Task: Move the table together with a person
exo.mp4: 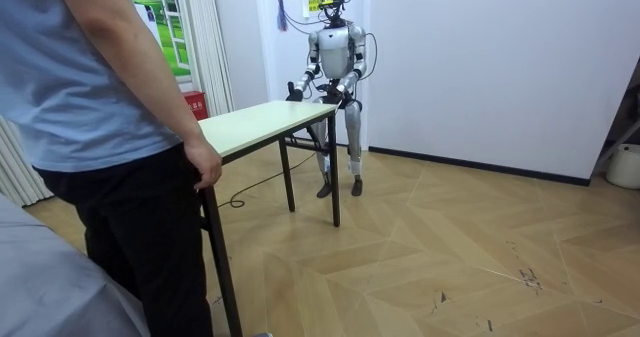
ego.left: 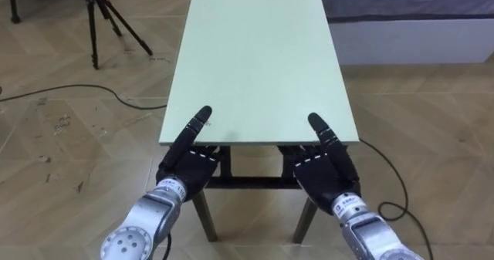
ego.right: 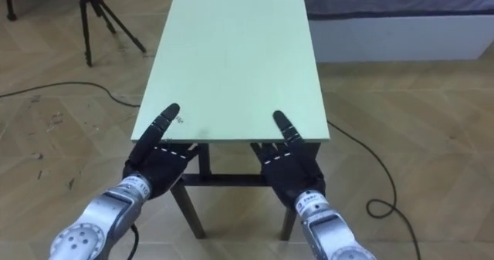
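A long table (ego.left: 255,52) with a pale green top and dark legs stretches away from me. My left hand (ego.left: 189,163) and right hand (ego.left: 324,167) sit at its near short edge. Each palm is below the edge, with the thumb lying on the top and the fingers running under the board. In the room view I stand at the far end of the table (exo.mp4: 255,122), while a person (exo.mp4: 110,117) in a light blue shirt stands at the near end. The person's hand (exo.mp4: 205,167) rests on that edge.
A black tripod (ego.left: 108,17) stands on the wooden floor to my left, with a dark cable (ego.left: 77,94) trailing past it. A low bed (ego.left: 409,21) lies to the right of the table's far end. Another cable (ego.left: 397,190) curls by my right arm.
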